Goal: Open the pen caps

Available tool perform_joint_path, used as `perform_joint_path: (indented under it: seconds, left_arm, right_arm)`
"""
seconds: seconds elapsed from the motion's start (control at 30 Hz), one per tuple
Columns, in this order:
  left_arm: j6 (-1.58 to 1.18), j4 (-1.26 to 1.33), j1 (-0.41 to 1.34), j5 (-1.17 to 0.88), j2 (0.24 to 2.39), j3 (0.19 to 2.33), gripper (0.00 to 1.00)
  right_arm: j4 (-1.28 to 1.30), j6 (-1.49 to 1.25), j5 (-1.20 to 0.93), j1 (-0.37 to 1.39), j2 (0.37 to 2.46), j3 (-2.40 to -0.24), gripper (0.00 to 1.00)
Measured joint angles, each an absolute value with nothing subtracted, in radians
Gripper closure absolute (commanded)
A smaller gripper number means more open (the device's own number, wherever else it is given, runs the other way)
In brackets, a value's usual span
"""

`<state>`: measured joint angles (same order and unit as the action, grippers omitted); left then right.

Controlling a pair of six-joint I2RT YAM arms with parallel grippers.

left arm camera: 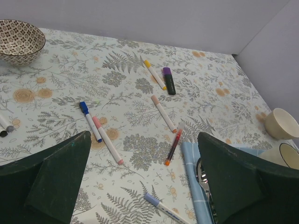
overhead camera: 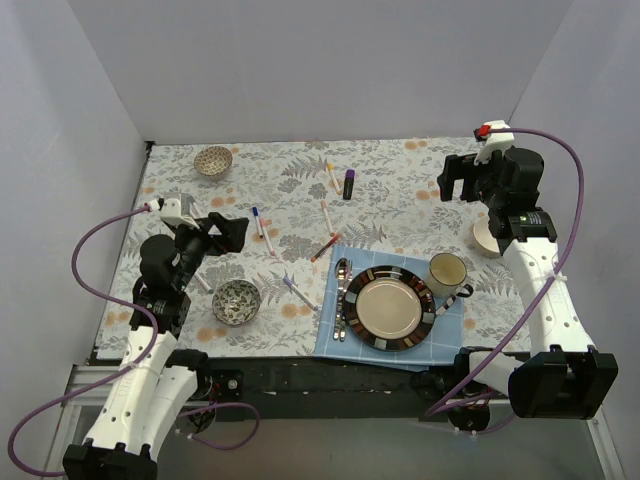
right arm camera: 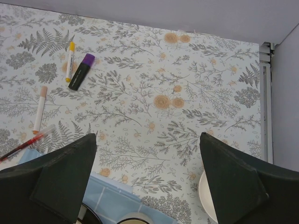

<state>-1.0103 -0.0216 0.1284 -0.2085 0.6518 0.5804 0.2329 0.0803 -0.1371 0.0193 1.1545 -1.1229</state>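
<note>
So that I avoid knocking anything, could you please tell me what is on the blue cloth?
On the blue cloth sit a plate, cutlery to its left and a mug at the far right corner. Anything beneath the plate or mug is covered.

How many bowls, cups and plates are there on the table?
Bowls: 2, one at the far left, one near the left arm
Cups: 2, a mug with a handle, a plain cream one
Plates: 1
Total: 5
</note>
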Motion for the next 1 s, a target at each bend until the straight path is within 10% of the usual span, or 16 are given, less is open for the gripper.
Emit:
perform_joint_path:
  seconds: [0.57, 1.0]
  left_arm:
    - [-1.083, -0.047, 0.128, -0.209, 0.745, 0.590, 0.02]
    - [-1.277, -0.200, 0.128, -0.093, 1.085, 0.701, 0.35]
  right_arm:
    - [0.226, 0.254, -0.632, 0.129, 1.167, -1.042, 0.02]
    - [0.289, 0.476, -0.925, 0.219, 1.258, -0.933, 0.03]
